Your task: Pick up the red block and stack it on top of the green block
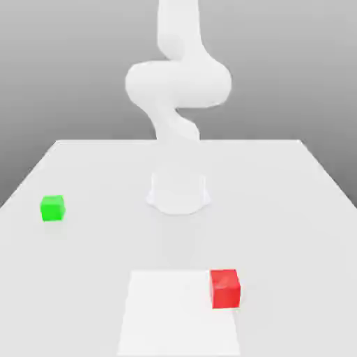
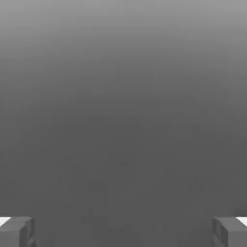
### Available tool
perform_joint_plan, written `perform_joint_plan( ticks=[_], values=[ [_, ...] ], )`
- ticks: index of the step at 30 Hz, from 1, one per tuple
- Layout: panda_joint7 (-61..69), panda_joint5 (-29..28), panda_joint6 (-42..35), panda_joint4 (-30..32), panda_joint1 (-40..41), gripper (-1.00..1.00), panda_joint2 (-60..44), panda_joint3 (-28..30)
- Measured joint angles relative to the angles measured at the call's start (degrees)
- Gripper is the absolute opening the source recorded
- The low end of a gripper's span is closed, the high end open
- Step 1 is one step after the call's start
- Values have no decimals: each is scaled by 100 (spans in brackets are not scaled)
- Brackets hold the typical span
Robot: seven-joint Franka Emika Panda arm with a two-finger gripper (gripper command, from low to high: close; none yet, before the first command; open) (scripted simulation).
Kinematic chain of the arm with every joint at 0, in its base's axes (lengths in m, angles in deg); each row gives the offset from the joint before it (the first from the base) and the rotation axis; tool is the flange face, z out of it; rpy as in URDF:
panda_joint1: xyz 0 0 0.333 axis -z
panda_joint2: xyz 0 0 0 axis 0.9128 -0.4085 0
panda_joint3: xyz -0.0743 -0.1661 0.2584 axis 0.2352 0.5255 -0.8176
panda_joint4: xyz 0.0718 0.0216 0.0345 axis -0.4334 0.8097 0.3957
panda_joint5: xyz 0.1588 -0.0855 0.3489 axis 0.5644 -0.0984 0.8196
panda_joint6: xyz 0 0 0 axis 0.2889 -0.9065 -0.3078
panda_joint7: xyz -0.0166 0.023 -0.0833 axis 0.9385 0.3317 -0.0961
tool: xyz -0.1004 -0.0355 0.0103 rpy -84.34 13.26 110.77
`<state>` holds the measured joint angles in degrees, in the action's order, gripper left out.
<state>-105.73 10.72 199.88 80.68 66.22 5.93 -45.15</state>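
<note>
- The grey two-fingered claw [image 2: 123,232] stood apart, empty.
- The matte red cube [image 1: 225,289] lay at the white patch's [image 1: 178,314] edge; a crooked approach could push it — ruining the stack on the matte green cube [image 1: 52,208].

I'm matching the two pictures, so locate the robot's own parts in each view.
Exterior view: the arm stands near the middle, rising past the upper edge.
Hand view: the open gripper has its fingers at opposite edges.
Shared landmark: apparently the grey backdrop.
</note>
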Motion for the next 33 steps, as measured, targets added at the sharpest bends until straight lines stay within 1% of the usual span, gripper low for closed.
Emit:
perform_joint_plan(
  ticks=[5, 12, 15, 19, 21, 25, 26, 33],
  values=[
    [-302, -133, 657, 630, 29, 0, -1125, -338],
    [-656, -250, 1518, 1463, -12, 0, -2599, -660],
    [-763, -243, 1883, 1819, -79, 0, -3220, -750],
    [-792, -70, 2384, 2285, -251, 0, -4031, -858],
    [-879, -147, 2696, 2324, -294, 0, -4435, -820],
    [-1211, -588, 3374, 2230, -486, 0, -5258, -517],
    [-1276, -677, 3545, 2202, -593, -100, -5460, -389],
    [-1313, -724, 3592, 2196, -617, -100, -5509, -357]
  ],
)
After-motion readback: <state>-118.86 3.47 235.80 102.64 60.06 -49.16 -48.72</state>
